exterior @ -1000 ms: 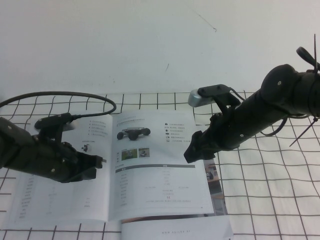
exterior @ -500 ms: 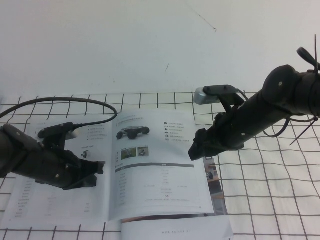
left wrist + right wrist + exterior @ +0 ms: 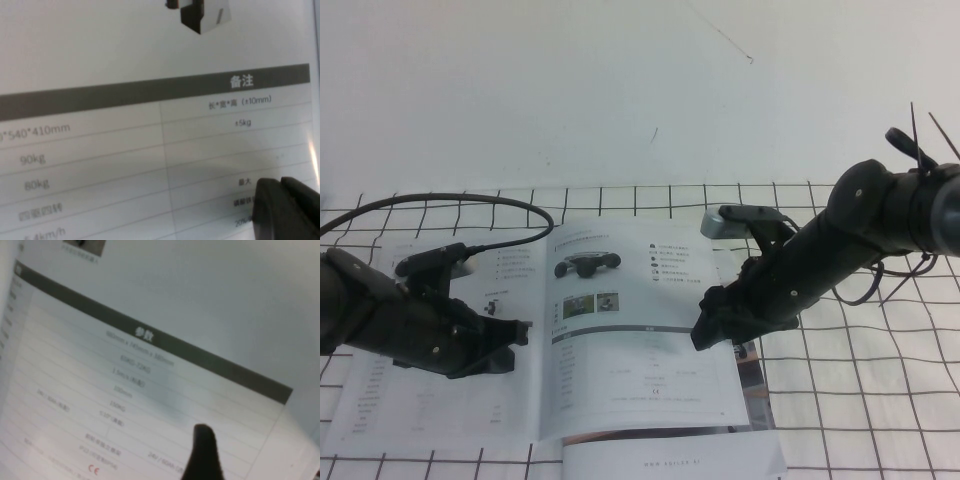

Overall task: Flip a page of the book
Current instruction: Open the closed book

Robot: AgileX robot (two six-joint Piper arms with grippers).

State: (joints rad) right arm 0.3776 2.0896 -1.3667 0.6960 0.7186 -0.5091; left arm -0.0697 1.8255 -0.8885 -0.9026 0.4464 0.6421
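The book (image 3: 430,400) lies open on the grid table. Its right-hand sheet is the page (image 3: 640,340), with a black low vehicle, two green photos and a grey-barred table; it lies flat. My right gripper (image 3: 705,325) is open and empty, low over the page's outer edge. In the right wrist view one dark finger (image 3: 202,450) shows over the page's table (image 3: 150,335). My left gripper (image 3: 520,330) is shut and rests on the left sheet near the spine. In the left wrist view its fingers (image 3: 280,205) lie closed on that sheet's table (image 3: 100,100).
More pages of the book stick out under the page's right edge (image 3: 752,370). The white printed bottom of a page underneath shows at the near edge. The left arm's black cable (image 3: 450,198) arcs over the book's far left corner. A white wall rises behind the table.
My right gripper has come down and slightly nearer, closer to the page's right edge. My left gripper has stayed almost in place on the left sheet. The page has not lifted.
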